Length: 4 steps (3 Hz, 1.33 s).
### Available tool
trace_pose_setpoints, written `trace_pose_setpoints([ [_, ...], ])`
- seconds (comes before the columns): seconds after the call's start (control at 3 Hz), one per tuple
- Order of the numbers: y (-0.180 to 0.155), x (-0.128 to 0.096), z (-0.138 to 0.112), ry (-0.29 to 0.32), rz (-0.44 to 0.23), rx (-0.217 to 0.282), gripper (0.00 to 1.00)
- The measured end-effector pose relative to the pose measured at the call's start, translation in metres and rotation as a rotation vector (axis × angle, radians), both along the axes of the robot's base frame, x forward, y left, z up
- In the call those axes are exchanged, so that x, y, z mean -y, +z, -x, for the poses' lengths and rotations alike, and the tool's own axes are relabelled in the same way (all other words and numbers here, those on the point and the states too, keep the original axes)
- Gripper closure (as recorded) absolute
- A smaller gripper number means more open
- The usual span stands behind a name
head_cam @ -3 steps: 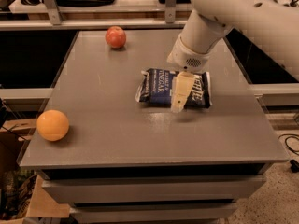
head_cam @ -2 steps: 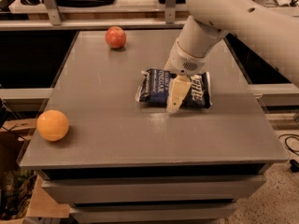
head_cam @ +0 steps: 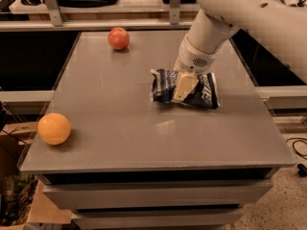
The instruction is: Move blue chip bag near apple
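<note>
The blue chip bag (head_cam: pixel 204 91) lies right of the middle of the grey table (head_cam: pixel 124 128), its left end crumpled and curled up. My gripper (head_cam: pixel 182 93) comes down from the upper right and is closing on the middle of the bag; one cream finger (head_cam: pixel 184 85) shows in front of it, the other is hidden behind the bag. The red apple (head_cam: pixel 118 38) sits at the far edge of the table, left of and behind the bag, well apart from it.
An orange fruit (head_cam: pixel 53 128) sits near the table's front left corner. The white arm (head_cam: pixel 240 13) crosses the upper right. Shelving rails run behind the table. Cardboard lies on the floor at the lower left.
The gripper has pulled in slightly over the bag and is closing on it. The bag's left end has bunched inward and lifted. The apple and the orange fruit have not moved.
</note>
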State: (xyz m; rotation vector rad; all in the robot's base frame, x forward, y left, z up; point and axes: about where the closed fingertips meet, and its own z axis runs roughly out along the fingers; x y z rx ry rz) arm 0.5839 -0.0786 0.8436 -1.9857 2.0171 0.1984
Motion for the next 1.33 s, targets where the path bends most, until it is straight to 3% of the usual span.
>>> trace_pose_setpoints([
  [0.33,0.017,0.012,-0.007,-0.008,0.006,0.035,0.87],
  [0.67,0.043,0.026,-0.017,-0.018,0.029,0.092,1.00],
  [1.0,0.070,0.037,-0.029,-0.035,0.047,0.153,1.00],
  [1.33,0.070,0.037,-0.029,-0.035,0.047,0.153,1.00],
])
